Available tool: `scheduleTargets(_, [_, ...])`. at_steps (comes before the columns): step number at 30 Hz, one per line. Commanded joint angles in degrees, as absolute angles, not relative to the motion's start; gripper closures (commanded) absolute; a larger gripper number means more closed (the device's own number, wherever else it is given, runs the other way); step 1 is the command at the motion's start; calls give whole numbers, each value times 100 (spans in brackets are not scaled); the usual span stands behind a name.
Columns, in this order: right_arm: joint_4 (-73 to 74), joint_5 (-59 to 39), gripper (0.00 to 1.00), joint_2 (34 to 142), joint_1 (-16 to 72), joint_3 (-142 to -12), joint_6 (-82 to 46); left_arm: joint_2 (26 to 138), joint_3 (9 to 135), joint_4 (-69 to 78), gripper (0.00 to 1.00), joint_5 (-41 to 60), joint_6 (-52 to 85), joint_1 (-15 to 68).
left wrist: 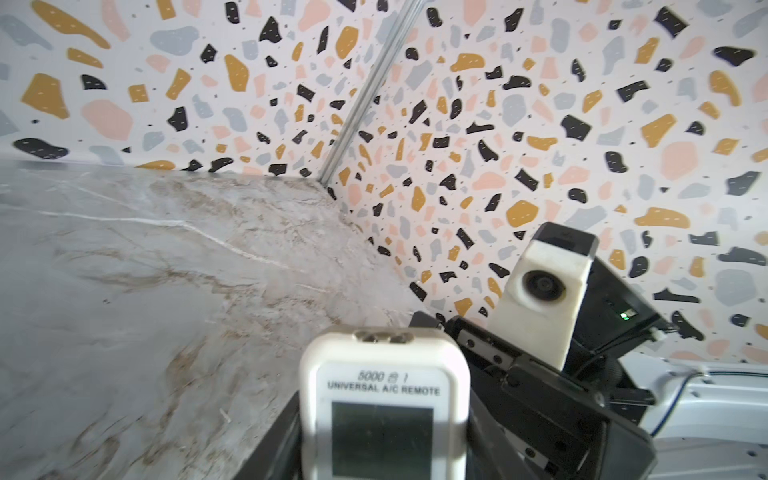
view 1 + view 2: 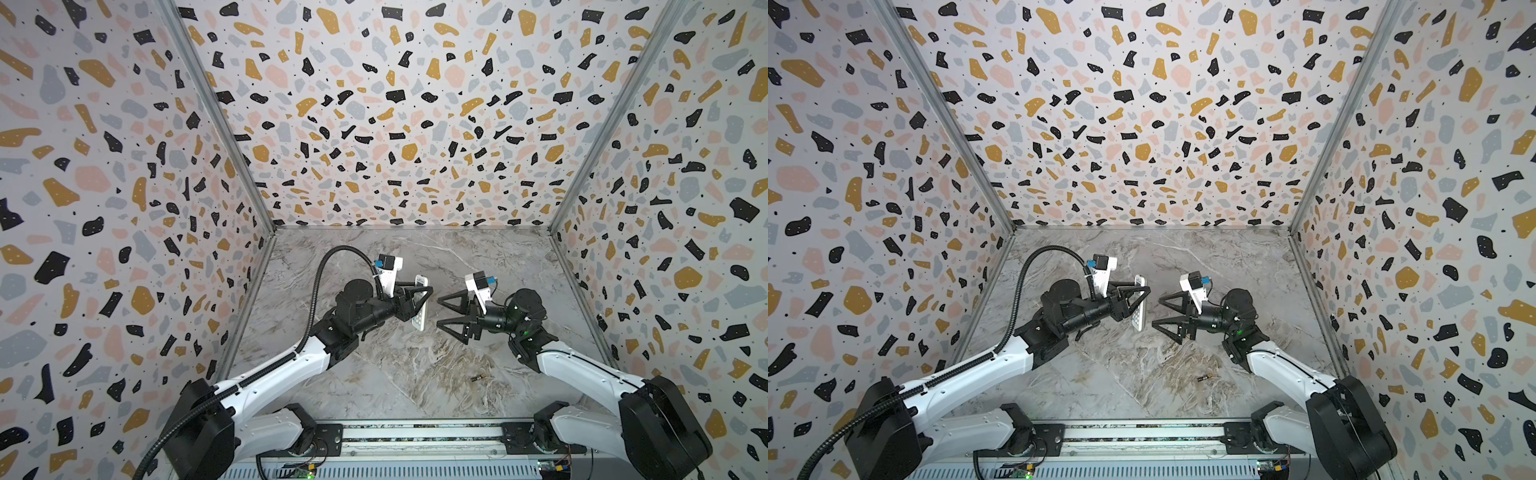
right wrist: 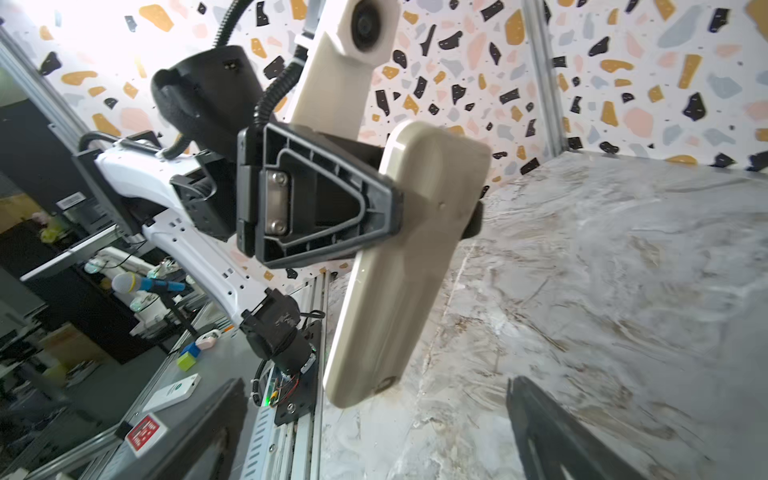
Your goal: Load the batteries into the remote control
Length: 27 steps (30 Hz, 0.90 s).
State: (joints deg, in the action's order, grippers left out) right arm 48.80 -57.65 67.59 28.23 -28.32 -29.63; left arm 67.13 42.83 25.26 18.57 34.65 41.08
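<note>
Left gripper [image 2: 424, 302] round near-upright remote control [image 2: 421, 282], screen end uppermost

- left gripper [image 2: 423, 300]: held aloft, jaws clamped across the remote control [image 2: 419, 323] near mid-length.
- right gripper [image 2: 439, 312]: jaws spread wide, empty, fingertips pointing at the remote control's plain back, just beside it, not touching.
- left arm [image 2: 282, 365], right arm [image 2: 582, 370]: both stretched inward towards the remote control.

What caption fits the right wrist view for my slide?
Left gripper holds the remote control over the marble table, plain back showing.
</note>
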Motion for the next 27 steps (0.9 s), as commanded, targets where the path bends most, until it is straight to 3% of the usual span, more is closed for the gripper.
scheduleTargets(1, [5230,-6056,0,6790,3024,-2979,-2956,6627,4179,3518,74,2413,3761,4087])
scheduleTargets(12, [5983,-6170,1,7216,3189,-3094,-3420,6631,4096,4130,75,2854,3993,4087])
scheduleTargets(27, [7858,-6376,21,7700,3233,-2999,-4655,6724,3993,4506,75,3033,4126,4113])
